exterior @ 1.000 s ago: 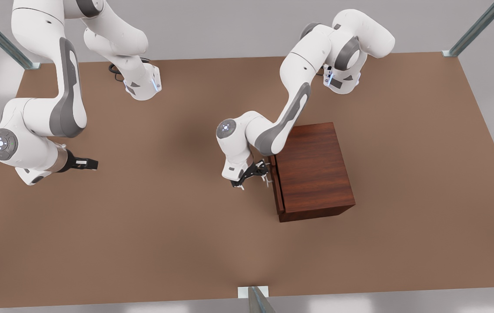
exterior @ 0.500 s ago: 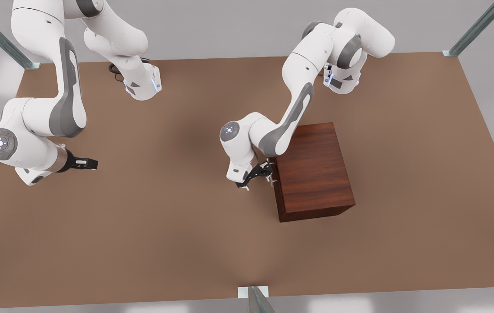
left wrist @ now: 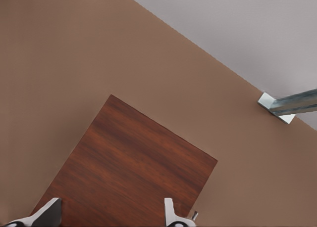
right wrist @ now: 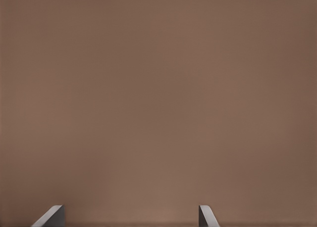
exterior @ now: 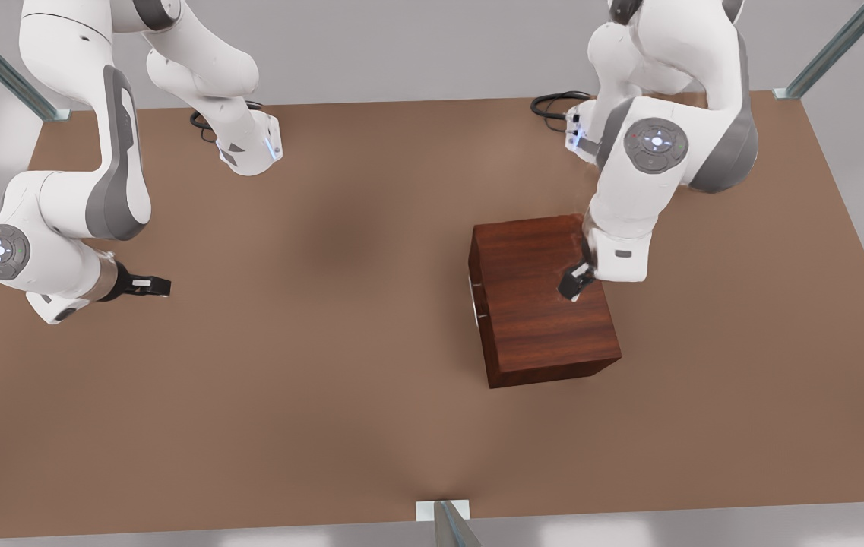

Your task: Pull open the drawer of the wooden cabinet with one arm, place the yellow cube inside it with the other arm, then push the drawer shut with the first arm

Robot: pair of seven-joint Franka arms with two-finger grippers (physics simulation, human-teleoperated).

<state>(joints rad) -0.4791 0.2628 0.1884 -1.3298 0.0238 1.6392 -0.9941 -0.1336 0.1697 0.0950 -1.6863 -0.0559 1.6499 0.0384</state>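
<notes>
We are holding the left gripper [exterior: 573,286] above the flat top of the wooden cabinet [exterior: 545,300], near the edge farthest from the handle; its wrist view looks straight down on that top, with both fingertips [left wrist: 49,213] spread wide and nothing between them. This puts the arm clear of the cabinet's front, so it is blocking no access to the drawer [exterior: 476,300]. The drawer is sitting flush with the front face, its silver handle [exterior: 470,296] just showing (we judge it fully shut). The yellow cube is most likely inside the shut drawer, though we cannot confirm this. We are keeping the right gripper [exterior: 152,286] waiting well apart over the bare table [exterior: 310,395], at the front view's left, fingers parted and empty. We judge the task essentially complete.
</notes>
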